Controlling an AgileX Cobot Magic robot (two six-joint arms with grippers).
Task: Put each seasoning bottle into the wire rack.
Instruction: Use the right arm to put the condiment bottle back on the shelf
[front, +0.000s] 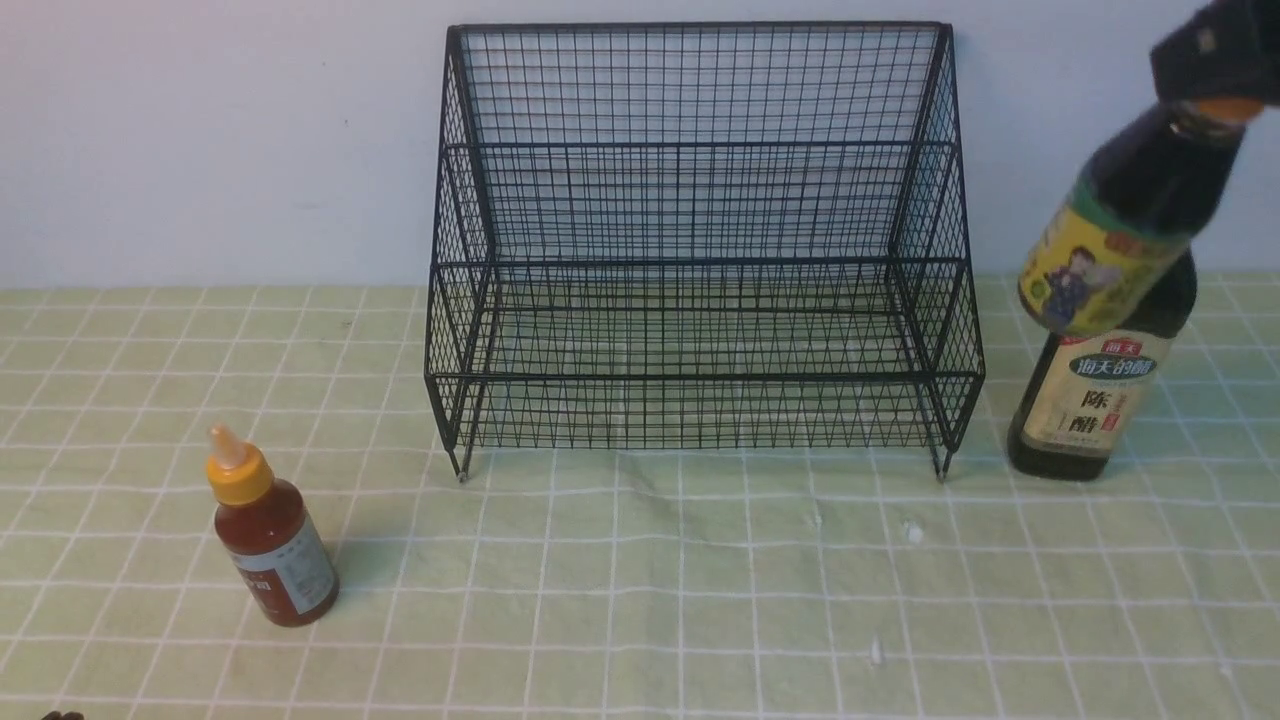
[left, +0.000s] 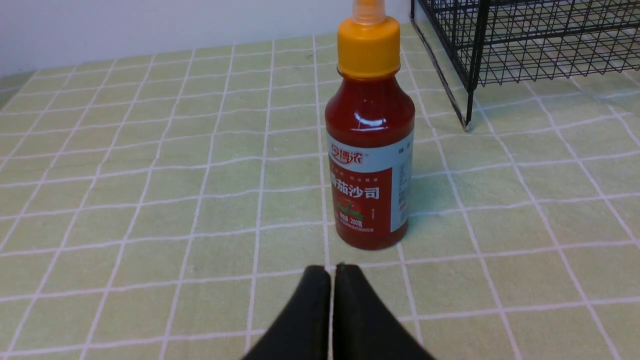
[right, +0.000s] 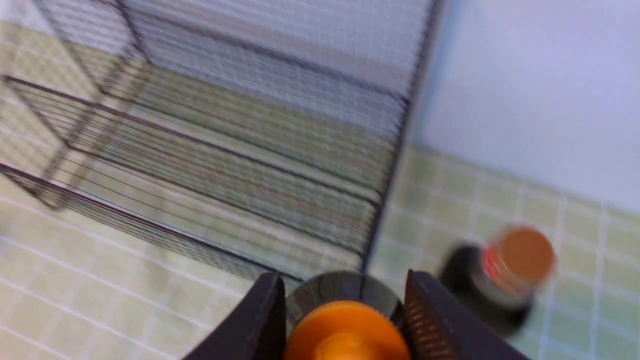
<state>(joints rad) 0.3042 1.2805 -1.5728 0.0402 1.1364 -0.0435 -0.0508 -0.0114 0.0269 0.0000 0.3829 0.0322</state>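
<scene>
Our right gripper (right: 343, 280) clamps the yellow-label bottle (front: 1110, 250) by its cap, aloft and tilted at the wire rack's (front: 700, 300) 3 o'clock, in front of the 陈醋 bottle (front: 1095, 400). Our left gripper (left: 331, 272), closed, faces the 番茄沙司 bottle (left: 370, 165) at 8 o'clock.

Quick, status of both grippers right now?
Left gripper: closed, empty.
Right gripper: closed on the yellow-label dark bottle, held off the table.

wire rack (front: 700, 200): black mesh grid | tabletop (front: 640, 600): pale green, white check lines | red-sauce bottle (front: 270, 540): red, orange cap, red-white label | yellow-label bottle (front: 1100, 265): dark, orange cap | tall bottle (front: 1085, 410): dark, cream label, tan cap
</scene>
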